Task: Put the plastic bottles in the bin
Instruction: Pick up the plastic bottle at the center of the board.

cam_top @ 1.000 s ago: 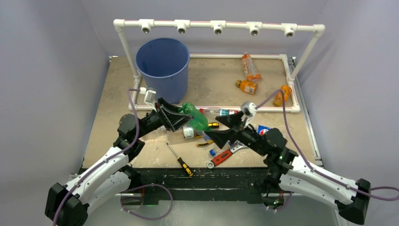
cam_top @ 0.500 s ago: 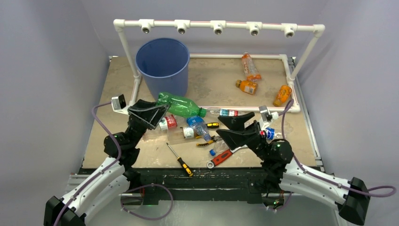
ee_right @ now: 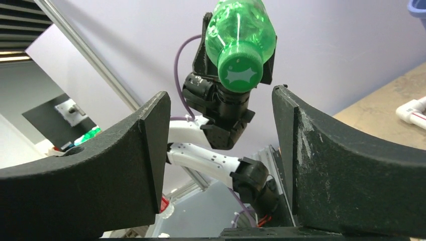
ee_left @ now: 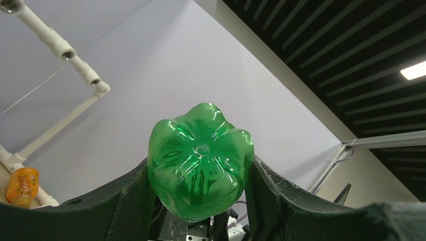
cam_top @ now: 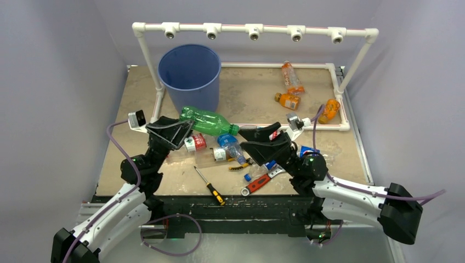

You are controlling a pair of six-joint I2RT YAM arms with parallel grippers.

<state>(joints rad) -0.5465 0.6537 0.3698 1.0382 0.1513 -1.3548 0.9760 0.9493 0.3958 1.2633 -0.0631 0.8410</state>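
Note:
My left gripper (cam_top: pixel 183 127) is shut on the base end of a green plastic bottle (cam_top: pixel 209 121) and holds it level above the table, just in front of the blue bin (cam_top: pixel 189 76). In the left wrist view the bottle's base (ee_left: pixel 201 160) sits between the fingers. My right gripper (cam_top: pixel 244 139) is open and empty, facing the bottle's green cap (ee_right: pixel 236 68) from a short way off. Three orange bottles (cam_top: pixel 288 101) lie at the back right. A red-labelled bottle (cam_top: pixel 194 143) and clear bottles (cam_top: pixel 227 147) lie under the held bottle.
A white pipe frame (cam_top: pixel 252 28) surrounds the far half of the table. A screwdriver (cam_top: pixel 209 186), a red-handled wrench (cam_top: pixel 256 184) and pliers (cam_top: pixel 241 163) lie near the front edge. A Pepsi-labelled bottle (cam_top: pixel 307 150) lies by my right arm.
My left gripper swung left and back with the green bottle, then held almost still. My right gripper moved left toward the bottle's cap end, still open.

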